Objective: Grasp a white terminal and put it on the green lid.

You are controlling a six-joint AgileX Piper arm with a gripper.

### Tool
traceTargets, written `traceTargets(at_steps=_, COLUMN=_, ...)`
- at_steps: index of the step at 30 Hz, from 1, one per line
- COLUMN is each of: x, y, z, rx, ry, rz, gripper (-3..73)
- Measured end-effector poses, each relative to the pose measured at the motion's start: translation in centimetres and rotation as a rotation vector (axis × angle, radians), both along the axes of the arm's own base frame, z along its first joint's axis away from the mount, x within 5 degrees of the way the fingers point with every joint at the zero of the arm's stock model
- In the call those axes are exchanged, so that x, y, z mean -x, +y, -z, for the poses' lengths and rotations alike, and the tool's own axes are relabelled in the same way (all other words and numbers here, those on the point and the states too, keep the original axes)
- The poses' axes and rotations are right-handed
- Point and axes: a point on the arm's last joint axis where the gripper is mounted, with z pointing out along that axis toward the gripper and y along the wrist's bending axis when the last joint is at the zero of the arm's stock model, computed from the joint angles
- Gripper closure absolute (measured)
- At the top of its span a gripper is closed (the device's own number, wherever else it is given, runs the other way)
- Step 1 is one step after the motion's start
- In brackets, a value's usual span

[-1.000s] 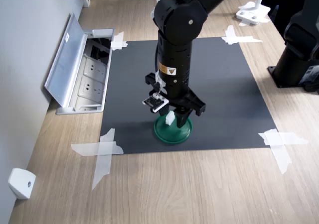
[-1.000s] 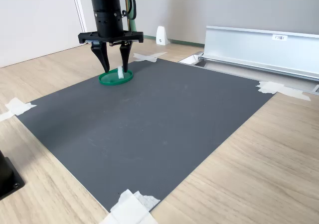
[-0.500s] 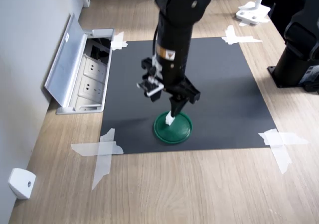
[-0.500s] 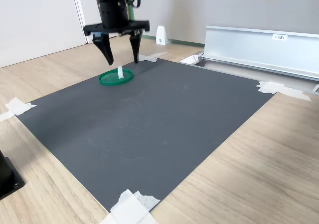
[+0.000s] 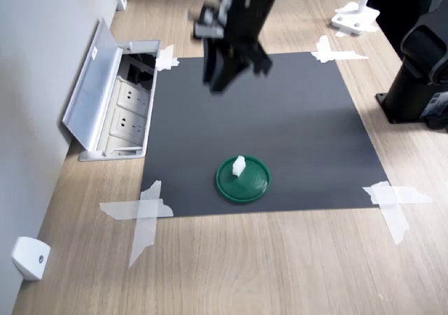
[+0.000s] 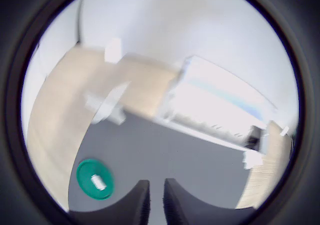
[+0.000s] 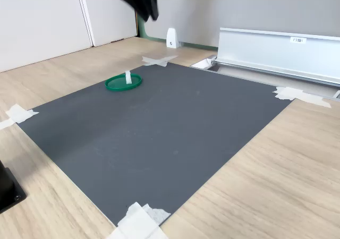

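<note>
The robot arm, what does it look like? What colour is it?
The robot arm is black and chunky, though blurry here. A small pale box sits on its side. The gripper has two dark fingers with blunt, squared tips, seen in the wrist view. No cables or stickers can be made out now.

The green lid (image 5: 243, 179) looks like smooth plastic, the white terminal (image 5: 239, 165) likewise. The mat (image 5: 280, 119) is matt dark grey. The bench (image 5: 280, 259) shows pale wood grain.
</note>
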Motion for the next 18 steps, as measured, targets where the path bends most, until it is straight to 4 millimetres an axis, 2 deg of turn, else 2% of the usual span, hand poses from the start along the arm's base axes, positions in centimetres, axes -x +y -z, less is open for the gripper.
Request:
traceTargets(at_steps=4, x=3.4, y=-2.4, z=-2.5, rx=0.026, ry=-0.18, rz=0.079, gripper=67.9)
traceTargets(at_steps=9, x=8.6, y=-4.0, z=-3.9, rx=0.043, ry=-0.4, rz=0.146, gripper=69.9)
traceTargets(at_steps=12, x=12.1, y=-4.0, z=-3.4, rx=0.02, ry=-0.48, rz=0.167, gripper=70.0)
traceTargets(at_steps=18, x=18.7, y=-3.7, z=0.1, rx=-0.064, ry=-0.577, rz=0.216, gripper=70.0)
